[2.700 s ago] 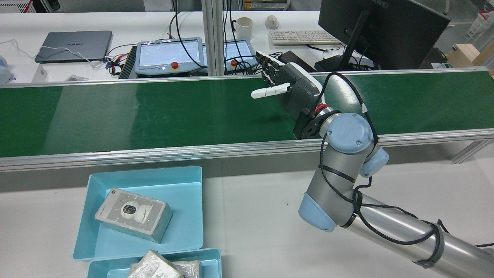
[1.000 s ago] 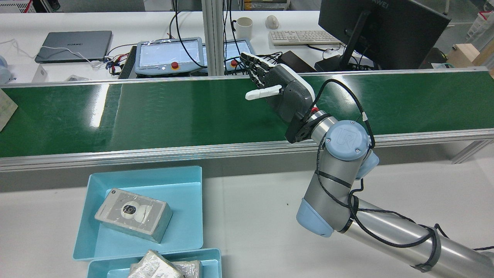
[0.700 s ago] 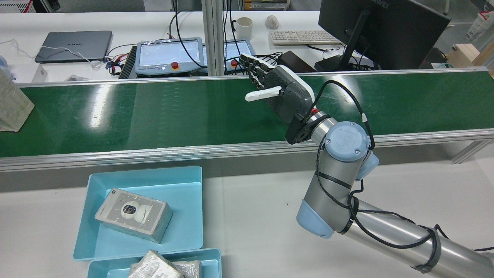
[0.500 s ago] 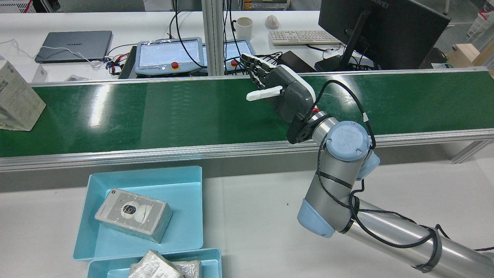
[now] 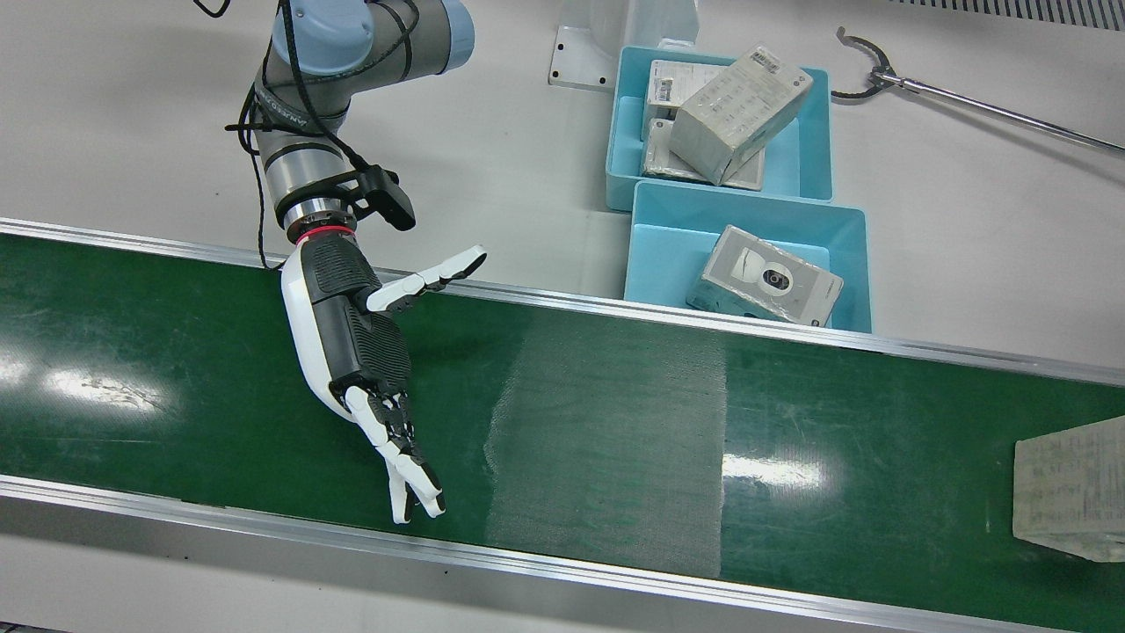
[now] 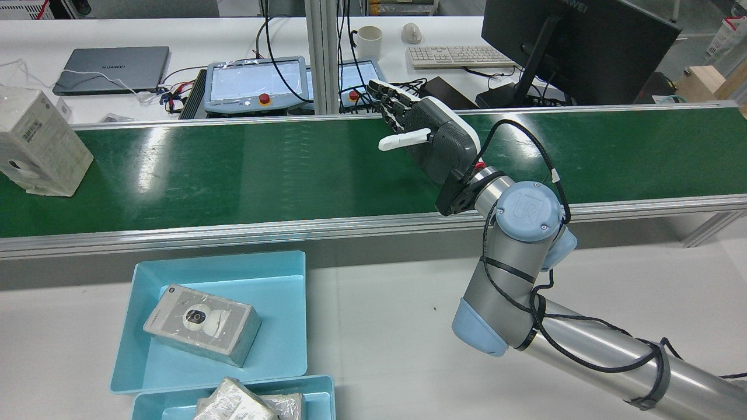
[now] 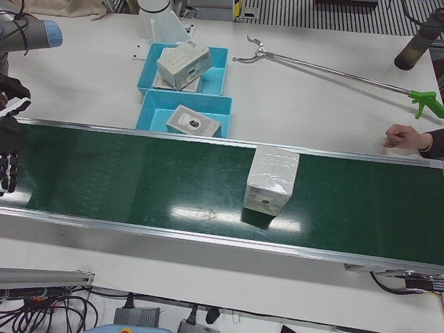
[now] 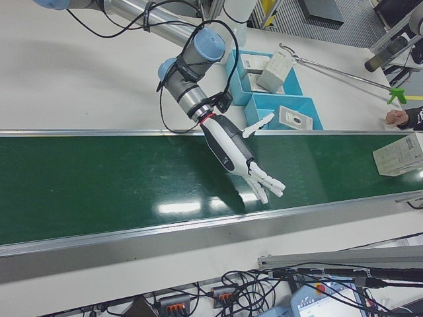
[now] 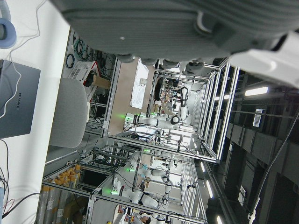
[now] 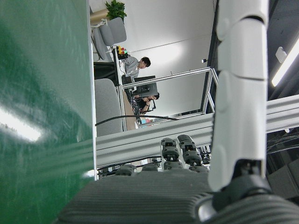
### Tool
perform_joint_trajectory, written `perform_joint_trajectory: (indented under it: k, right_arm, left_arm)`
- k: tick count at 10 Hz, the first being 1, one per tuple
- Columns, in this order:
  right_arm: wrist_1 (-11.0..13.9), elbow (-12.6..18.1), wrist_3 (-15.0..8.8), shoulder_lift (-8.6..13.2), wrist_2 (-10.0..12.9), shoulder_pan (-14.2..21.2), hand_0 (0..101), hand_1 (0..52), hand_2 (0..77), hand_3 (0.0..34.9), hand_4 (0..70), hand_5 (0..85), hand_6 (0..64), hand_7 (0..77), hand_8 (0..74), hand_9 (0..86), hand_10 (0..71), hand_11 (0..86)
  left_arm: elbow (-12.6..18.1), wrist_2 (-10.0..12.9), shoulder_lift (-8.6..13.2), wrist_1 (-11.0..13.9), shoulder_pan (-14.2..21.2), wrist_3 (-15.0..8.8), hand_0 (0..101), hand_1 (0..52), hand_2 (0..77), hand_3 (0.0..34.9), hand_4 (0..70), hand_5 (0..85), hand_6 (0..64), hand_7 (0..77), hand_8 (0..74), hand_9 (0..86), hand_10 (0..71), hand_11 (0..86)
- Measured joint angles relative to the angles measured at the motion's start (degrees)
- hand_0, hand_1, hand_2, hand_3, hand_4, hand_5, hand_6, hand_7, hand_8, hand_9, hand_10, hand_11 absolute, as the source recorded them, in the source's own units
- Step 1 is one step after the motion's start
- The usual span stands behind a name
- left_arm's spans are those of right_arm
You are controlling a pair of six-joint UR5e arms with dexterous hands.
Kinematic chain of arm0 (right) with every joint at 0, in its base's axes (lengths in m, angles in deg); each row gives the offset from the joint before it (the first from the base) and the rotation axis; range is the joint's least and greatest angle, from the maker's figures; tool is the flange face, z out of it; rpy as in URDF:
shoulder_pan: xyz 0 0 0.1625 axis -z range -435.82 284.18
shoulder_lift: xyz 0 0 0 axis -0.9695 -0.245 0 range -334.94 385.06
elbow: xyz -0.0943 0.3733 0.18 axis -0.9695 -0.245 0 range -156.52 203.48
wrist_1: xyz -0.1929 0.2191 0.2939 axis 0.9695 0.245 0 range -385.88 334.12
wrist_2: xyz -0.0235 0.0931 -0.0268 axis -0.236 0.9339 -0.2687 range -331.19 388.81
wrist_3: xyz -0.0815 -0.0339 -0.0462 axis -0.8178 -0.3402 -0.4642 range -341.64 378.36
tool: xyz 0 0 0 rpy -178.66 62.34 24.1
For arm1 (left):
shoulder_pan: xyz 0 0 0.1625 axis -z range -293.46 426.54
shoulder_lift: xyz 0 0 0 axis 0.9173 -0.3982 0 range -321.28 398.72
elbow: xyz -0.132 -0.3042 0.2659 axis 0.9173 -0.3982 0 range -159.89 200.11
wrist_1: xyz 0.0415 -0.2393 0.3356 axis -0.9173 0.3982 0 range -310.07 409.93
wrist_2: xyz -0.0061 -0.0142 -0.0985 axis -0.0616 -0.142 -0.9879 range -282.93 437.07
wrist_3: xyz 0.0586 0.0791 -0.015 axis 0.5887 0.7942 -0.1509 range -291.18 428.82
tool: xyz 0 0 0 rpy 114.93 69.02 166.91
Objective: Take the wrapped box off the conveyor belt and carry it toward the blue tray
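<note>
- A long green conveyor belt [image 6: 280,169] is seen running across the station, with white table surface on both sides and a desk with a monitor [image 6: 578,46] and laptop [image 6: 111,69] behind it in the rear view.
- The wrapped box [image 7: 271,180] is stood upright on the belt, toward the robot's left end, untouched by any hand; in the rear view it is seen at the far left [image 6: 41,143], and in the front view only part of it is shown at the right edge [image 5: 1072,492].
- The blue tray [image 6: 280,291] is set on the table just beside the belt's near rail, with another wrapped box [image 6: 201,324] lying in it; a second tray [image 5: 804,141] with more boxes is placed touching it.
- The right hand [image 5: 356,338] is held above the belt, well apart from the box, empty, with fingers [image 5: 409,466] stretched out and the thumb splayed sideways.
- The left hand is shown only as a blurred dark palm in its own camera, held open high above the table.
- A long reacher tool [image 7: 333,69] is laid on the table beyond the trays.
</note>
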Motion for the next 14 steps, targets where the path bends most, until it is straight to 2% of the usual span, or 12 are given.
perform_joint_trajectory:
  k: [5, 14]
  right_arm:
    - [-0.5, -1.2, 0.0, 0.3, 0.0, 0.2, 48, 13.6, 3.3, 0.3, 7.6, 9.3, 2.2, 1.1, 0.0, 1.6, 0.0, 1.1]
    - [-0.3, -0.8, -0.3, 0.5, 0.1, 0.3, 48, 13.6, 3.3, 0.3, 8.7, 10.4, 2.2, 2.2, 0.0, 1.1, 0.0, 1.1]
  left_arm:
    - [0.0, 0.0, 0.0, 0.0, 0.0, 0.0, 0, 0.0, 1.1, 0.0, 0.0, 1.1, 0.5, 0.5, 0.5, 0.5, 0.5, 0.5]
    - [0.0, 0.0, 0.0, 0.0, 0.0, 0.0, 0, 0.0, 1.1, 0.0, 0.0, 1.1, 0.5, 0.5, 0.5, 0.5, 0.5, 0.5]
